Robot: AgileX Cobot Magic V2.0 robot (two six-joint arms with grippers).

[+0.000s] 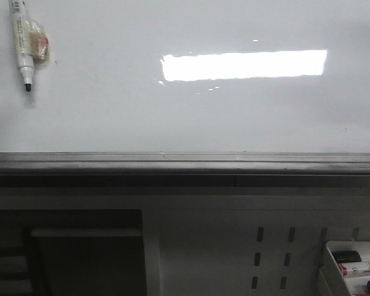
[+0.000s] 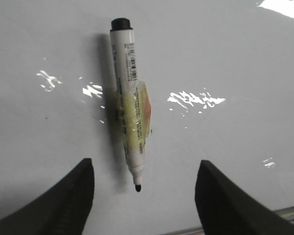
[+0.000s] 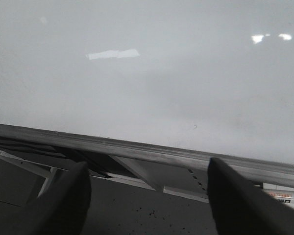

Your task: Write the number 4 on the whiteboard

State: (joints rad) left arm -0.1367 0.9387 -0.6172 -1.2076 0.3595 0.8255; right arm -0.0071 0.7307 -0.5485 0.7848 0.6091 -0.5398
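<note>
The whiteboard (image 1: 111,111) fills the upper front view, glossy white with a bright rectangular reflection, and bears no marker line; no number 4 shows. A white marker (image 1: 21,43) with a black tip and yellowish tape round its barrel hangs on the board at upper left, tip down. In the left wrist view the marker (image 2: 130,107) lies ahead of my left gripper (image 2: 144,171), which is open and empty, its fingers apart on either side of the tip. My right gripper (image 3: 149,169) is open and empty, near the board's grey ledge (image 3: 137,149). Neither gripper shows in the front view.
The grey metal ledge (image 1: 185,161) runs along the board's lower edge. Below it is a perforated grey panel (image 1: 271,253). A white tray (image 1: 351,271) with several markers sits at the lower right; one marker (image 3: 284,196) also shows in the right wrist view.
</note>
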